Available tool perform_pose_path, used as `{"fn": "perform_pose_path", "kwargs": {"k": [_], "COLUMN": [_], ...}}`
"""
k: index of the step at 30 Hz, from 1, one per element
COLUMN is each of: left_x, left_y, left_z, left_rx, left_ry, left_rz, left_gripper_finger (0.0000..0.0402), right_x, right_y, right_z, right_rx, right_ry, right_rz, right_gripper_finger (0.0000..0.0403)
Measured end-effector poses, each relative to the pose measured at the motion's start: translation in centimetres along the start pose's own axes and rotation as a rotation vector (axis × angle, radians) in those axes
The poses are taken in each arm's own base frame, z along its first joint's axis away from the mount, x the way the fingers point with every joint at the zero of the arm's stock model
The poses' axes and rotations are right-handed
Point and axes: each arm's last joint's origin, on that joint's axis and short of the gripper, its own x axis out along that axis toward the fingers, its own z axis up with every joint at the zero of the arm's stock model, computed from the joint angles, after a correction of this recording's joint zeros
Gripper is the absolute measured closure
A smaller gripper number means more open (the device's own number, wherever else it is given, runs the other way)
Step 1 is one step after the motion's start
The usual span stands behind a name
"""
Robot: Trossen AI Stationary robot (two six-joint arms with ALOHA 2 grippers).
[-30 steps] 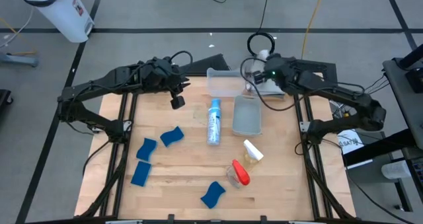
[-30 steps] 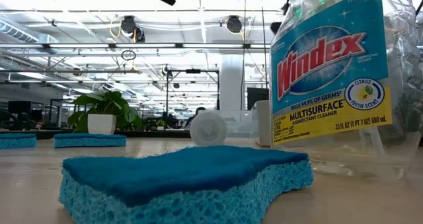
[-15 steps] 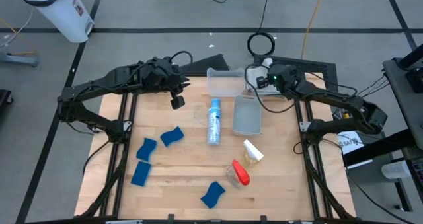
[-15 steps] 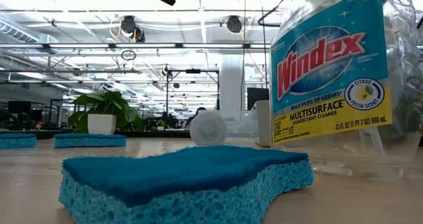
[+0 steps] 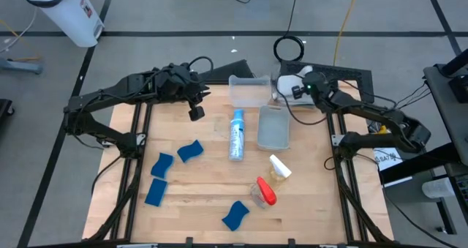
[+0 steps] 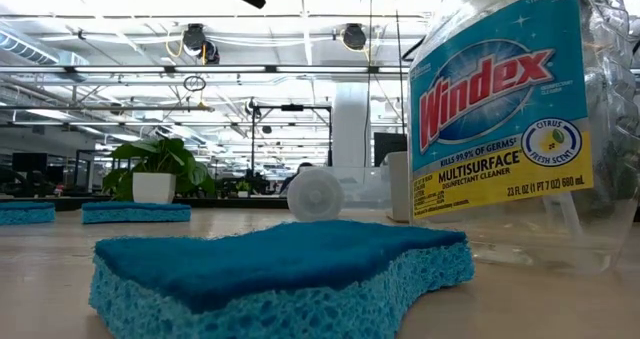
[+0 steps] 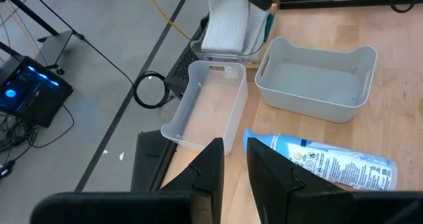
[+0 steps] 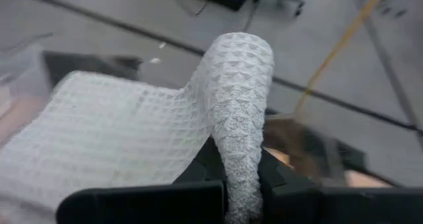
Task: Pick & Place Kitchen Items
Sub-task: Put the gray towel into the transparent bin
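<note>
My right pincer (image 8: 239, 178) is clamped on a fold of the pale waffle cloth (image 8: 132, 138) and has moved down at the far right of the worktop (image 5: 205, 197), lowering the cloth onto its bin. My left pincer (image 7: 232, 163), fingers nearly together and empty, hangs unmoved over the far left. I count four blue sponges (image 5: 191, 151), one bottle (image 5: 237, 133) lying down, two standing, three clear bins (image 5: 273, 127), one cloth
</note>
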Motion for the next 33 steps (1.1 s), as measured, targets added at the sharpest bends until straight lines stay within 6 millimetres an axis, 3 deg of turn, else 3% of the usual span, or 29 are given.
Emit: {"fn": "perform_pose_path", "kwargs": {"k": [9, 17, 23, 33], "left_x": [0.0, 0.0, 0.0, 0.0], "left_y": [0.0, 0.0, 0.0, 0.0], "left_z": [0.0, 0.0, 0.0, 0.0], "left_rx": [0.0, 0.0, 0.0, 0.0], "left_ry": [0.0, 0.001, 0.0, 0.001], "left_rz": [0.0, -0.001, -0.001, 0.0], "left_gripper_finger": [0.0334, 0.0334, 0.0334, 0.0334], "right_x": [-4.2, -7.5, -7.3, -4.1], "right_y": [-0.9, -0.2, 2.0, 2.8], "right_z": [2.4, 3.5, 3.7, 1.9], "right_rx": [0.076, 0.132, 0.125, 0.056], "right_ry": [-0.237, -0.401, -0.425, -0.248], "right_rz": [0.114, 0.285, 0.457, 0.22], "right_gripper_finger": [0.04, 0.0401, 0.04, 0.0399]}}
